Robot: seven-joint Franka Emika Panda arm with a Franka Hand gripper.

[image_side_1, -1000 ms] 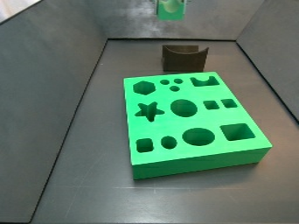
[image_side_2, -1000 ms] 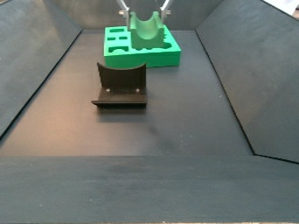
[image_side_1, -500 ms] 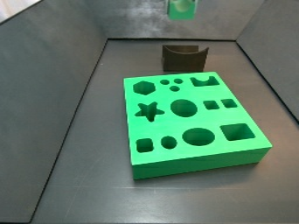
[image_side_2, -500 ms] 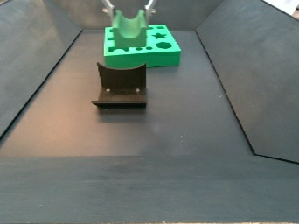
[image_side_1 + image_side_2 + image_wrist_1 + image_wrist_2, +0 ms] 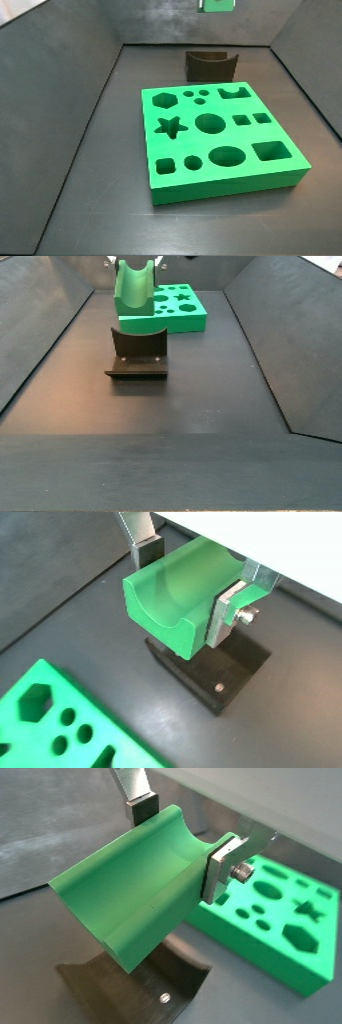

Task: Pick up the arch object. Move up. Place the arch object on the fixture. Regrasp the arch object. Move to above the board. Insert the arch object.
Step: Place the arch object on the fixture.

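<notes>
Wrist views put the nearest things first: the pincer (image 5: 187,590) is clamped on the arch block (image 5: 178,597), one silver finger (image 5: 139,537) against one face and the other, with its bolt, against the opposite face. The block's curved notch faces up, and the piece hangs in the air, clear of everything.

Just beyond it, down on the floor, stands the fixture (image 5: 207,674), a dark bracket with a dipped top. In a wrist view its base plate sits right under the block, so the piece looks roughly lined up over it.

Farther off lies the board (image 5: 274,908), flat, with its star, hexagon and round holes open. In a side view the block (image 5: 132,289) hangs at about 12 o'clock from the fixture (image 5: 136,352), with the board (image 5: 177,311) behind at 1 o'clock. In a side view only a green sliver (image 5: 218,5) shows at the frame's edge.

Risk, as I judge it: the block may come down off-centre or tilted, catch the bracket's lip, and twist in the grip or tip off when released.
</notes>
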